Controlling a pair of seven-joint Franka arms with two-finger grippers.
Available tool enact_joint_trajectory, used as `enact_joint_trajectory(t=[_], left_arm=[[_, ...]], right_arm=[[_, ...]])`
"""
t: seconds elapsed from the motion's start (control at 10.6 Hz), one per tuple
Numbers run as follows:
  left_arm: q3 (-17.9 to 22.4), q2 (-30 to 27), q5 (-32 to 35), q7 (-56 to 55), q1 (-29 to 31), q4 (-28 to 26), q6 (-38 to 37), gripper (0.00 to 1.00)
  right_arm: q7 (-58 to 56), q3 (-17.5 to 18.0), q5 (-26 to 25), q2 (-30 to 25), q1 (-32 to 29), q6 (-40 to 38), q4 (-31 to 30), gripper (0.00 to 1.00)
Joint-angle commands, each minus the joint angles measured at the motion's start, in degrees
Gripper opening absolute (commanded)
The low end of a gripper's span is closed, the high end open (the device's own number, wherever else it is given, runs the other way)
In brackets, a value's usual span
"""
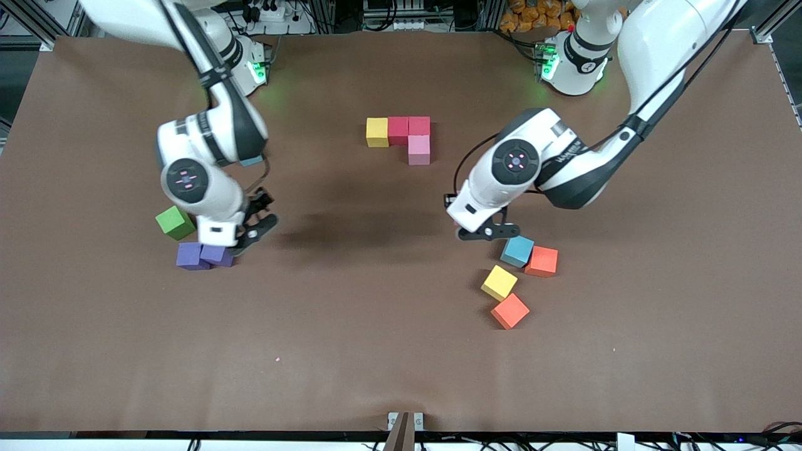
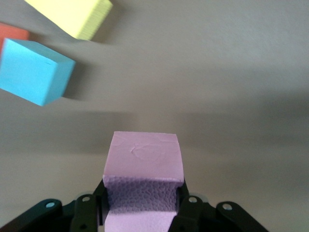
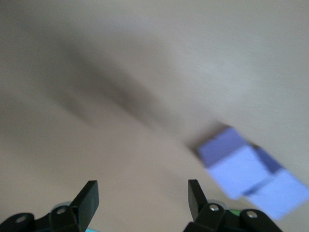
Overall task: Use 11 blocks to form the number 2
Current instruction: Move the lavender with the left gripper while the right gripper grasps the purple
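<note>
Lower centre-right lies an orange foam cube [image 1: 510, 311]; above it, the left gripper [image 2: 143, 205] clamps a pink foam cube [image 2: 144, 164]; the right gripper [image 3: 143, 198] gapes, empty, mid-left.

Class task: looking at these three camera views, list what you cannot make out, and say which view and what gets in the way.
- Front view: the pink block that the left gripper holds is hidden under that arm's hand.
- Front view: a light blue block shows only a sliver under the right arm.
- Right wrist view: the purple blocks are smeared by motion blur.
</note>
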Motion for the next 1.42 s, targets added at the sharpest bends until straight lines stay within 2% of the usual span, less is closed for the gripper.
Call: enact_joint_trajectory(t=[0.0, 0.19, 0.38, 0.66, 0.85, 0.95, 1.23, 1.32], left_arm=[[0.42, 0.8, 0.43, 0.39, -0.43, -2.7, 2.7, 0.4], [0.42, 1.24, 0.61, 0.48, -0.87, -4.81, 3.14, 0.4], [0.33, 1.24, 0.53, 0.39, -0.96, -8.14, 7.08, 0.41], [0.42, 2.12, 0.44, -0.74, -1.57, -10.44, 13.59, 0.4], [0.86, 3.35, 0.18, -0.92, -3.24, -10.35, 15.18, 0.4], [2.08, 3.7, -0.43, -1.36, -4.9, -10.01, 16.14, 0.39], [8.75, 3.71, -0.53, -4.97, -12.46, -9.21, 17.91, 0.39], [8.94, 3.71, -0.53, -5.23, -13.17, -9.12, 17.82, 0.4]], right_arm=[[-14.5, 1.03, -7.83, 2.45, -5.97, 6.84, -0.44, 0.85], [-27.36, 1.29, -7.95, 7.37, -9.15, 8.64, 4.28, 0.87], [-40.89, 1.56, -6.81, 12.56, -12.67, 8.9, 8.16, 0.96], [-53.31, 2.78, 1.51, 13.29, -13.64, 7.16, 9.05, 0.97], [-55.62, 3.66, 4.62, 13.2, -14.08, 3.12, 9.32, 1.0], [-55.98, 5.41, 4.88, 13.2, -15.56, 3.1, 9.4, 1.0], [-55.9, 6.22, 5.23, 13.37, -16.98, 3.02, 8.53, 1.0], [-55.46, 6.65, 5.32, 13.46, -18.38, 3.71, 7.31, 1.0]])
